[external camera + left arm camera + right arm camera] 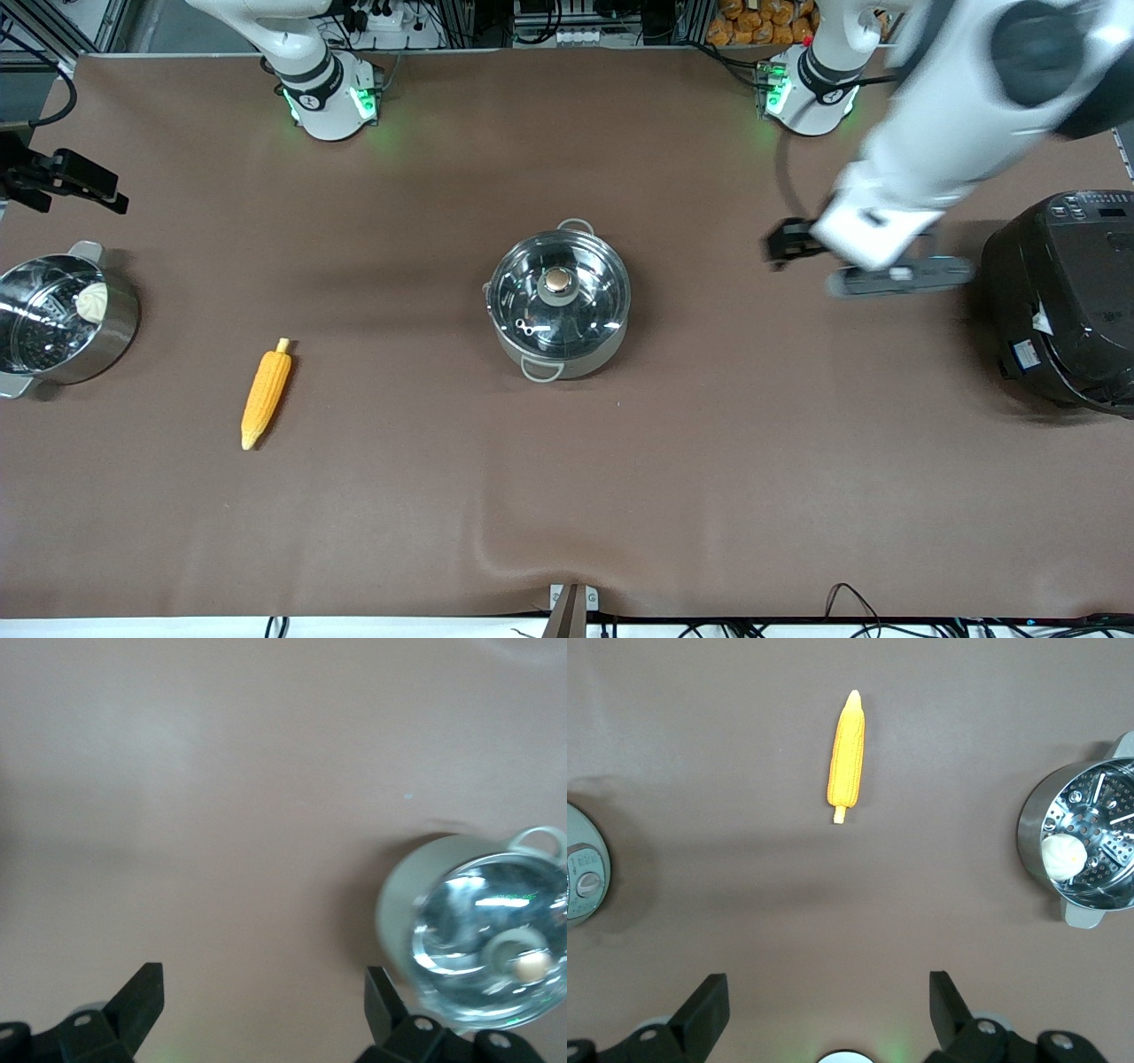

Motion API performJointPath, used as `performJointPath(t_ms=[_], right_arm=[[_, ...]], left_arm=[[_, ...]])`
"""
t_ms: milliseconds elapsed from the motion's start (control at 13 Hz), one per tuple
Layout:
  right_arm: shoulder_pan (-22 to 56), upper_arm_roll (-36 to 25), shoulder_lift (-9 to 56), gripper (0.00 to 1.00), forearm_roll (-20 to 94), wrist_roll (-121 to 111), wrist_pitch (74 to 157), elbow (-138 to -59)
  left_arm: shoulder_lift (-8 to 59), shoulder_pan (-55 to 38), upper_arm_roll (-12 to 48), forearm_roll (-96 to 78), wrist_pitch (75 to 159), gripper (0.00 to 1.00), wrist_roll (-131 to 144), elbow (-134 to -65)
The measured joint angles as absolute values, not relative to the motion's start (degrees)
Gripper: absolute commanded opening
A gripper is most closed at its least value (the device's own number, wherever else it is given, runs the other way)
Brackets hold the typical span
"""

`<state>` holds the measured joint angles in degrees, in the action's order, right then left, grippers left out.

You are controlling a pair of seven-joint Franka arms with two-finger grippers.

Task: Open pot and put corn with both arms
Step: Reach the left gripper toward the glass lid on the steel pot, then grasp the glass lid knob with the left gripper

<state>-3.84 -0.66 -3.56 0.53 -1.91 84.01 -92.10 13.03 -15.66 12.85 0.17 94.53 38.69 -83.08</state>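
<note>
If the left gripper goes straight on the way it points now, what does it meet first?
Probably only the bare table: the open left gripper points down at the cloth. The pot, lid on, sits off to one side of that line.

table (709, 496): brown cover, wrinkled at the edge nearest the front camera | pot (560, 306): middle, glass lid on | corn (265, 395): flat, toward the right arm's end, nearer the camera than the pot | steamer pot (62, 321): right arm's end, white bun (91, 301) inside | rice cooker (1067, 299): black, left arm's end
</note>
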Motion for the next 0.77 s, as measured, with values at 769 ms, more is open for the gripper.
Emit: performJointPath(t_ms=[769], right_arm=[[-5.0, -0.4, -2.7, 1.0, 0.6, -3.0, 87.2, -93.6]], left_arm=[[31.3, -34.7, 11.9, 0.2, 112.2, 1.0, 79.5, -79.1]])
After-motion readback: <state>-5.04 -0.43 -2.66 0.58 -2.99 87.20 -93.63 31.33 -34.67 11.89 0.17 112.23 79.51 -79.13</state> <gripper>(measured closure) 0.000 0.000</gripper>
